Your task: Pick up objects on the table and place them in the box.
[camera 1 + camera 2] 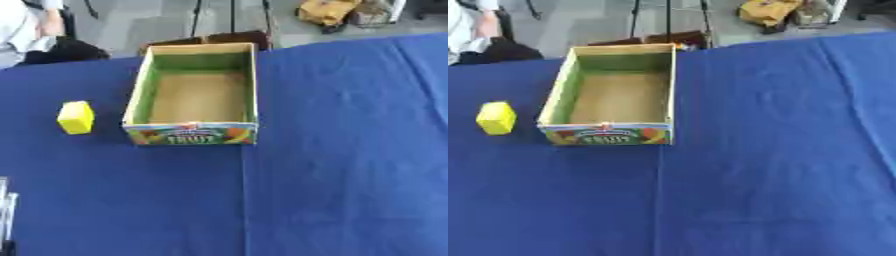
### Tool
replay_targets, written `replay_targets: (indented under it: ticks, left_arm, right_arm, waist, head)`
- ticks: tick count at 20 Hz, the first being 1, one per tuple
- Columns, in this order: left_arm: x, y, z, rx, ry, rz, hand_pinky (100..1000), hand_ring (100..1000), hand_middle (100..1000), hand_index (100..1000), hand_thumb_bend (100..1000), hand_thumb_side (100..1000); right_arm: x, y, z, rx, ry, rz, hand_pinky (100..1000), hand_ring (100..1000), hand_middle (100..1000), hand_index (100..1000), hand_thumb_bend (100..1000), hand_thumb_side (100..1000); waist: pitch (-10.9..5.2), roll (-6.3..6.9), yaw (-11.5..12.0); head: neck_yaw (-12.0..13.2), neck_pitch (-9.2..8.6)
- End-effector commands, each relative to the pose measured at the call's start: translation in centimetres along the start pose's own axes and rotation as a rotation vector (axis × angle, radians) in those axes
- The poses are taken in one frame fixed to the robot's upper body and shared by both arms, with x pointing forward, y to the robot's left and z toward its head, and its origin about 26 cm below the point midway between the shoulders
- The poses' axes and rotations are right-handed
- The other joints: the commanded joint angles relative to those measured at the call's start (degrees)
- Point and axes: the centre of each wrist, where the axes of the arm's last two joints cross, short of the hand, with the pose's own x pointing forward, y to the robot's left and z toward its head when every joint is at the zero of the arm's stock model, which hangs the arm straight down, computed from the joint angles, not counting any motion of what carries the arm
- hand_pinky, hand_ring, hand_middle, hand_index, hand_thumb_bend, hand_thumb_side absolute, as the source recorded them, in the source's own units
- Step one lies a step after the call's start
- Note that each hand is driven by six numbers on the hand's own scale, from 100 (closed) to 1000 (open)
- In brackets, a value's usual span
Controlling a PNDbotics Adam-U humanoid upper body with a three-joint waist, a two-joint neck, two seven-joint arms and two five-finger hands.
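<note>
My left hand [6,215] shows only as a pale sliver at the lower left edge; I cannot tell how my fingers are set. My right hand is out of sight. The yellow block [76,117] sits on the blue counter [350,150], just left of the box [194,134], apart from it. The box stands open with only its brown floor showing.
</note>
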Motion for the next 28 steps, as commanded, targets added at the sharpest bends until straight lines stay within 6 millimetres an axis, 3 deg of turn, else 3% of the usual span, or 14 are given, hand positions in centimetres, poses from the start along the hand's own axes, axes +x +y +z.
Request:
replay_targets:
  ticks: [1,10,20,28]
  left_arm:
    - [0.4,0.3,-0.8,-0.007,-0.032,-0.005,811,943,861,980,166,1000]
    - [0.3,1.8,-1.6,-0.103,-0.038,-0.080,804,922,864,984,144,1000]
    - [0.5,3.8,-3.6,-0.245,-0.011,-0.202,796,917,869,994,105,1000]
    - [0.1,6.0,-5.7,-0.399,0.032,-0.385,797,924,883,1000,100,1000]
  right_arm:
    - [0.3,-0.3,-0.7,-0.010,-0.029,-0.001,693,700,686,818,100,1000]
    - [0.4,-0.2,-0.7,-0.006,-0.026,-0.008,692,699,687,818,100,1000]
    - [0.4,-0.1,-0.7,-0.003,-0.029,-0.016,691,700,689,818,100,1000]
    - [0.4,-0.1,-0.6,0.007,-0.026,-0.017,692,700,687,818,100,1000]
  waist:
    - [-0.65,0.16,-0.03]
    - [-1.19,-0.12,-0.36]
    - [-1.49,-0.76,-0.81]
    - [-1.67,-0.50,-0.78]
  head:
    - [0.12,-0.59]
    - [1.82,-0.06]
    - [-1.04,0.05]
    - [0.02,-0.03]
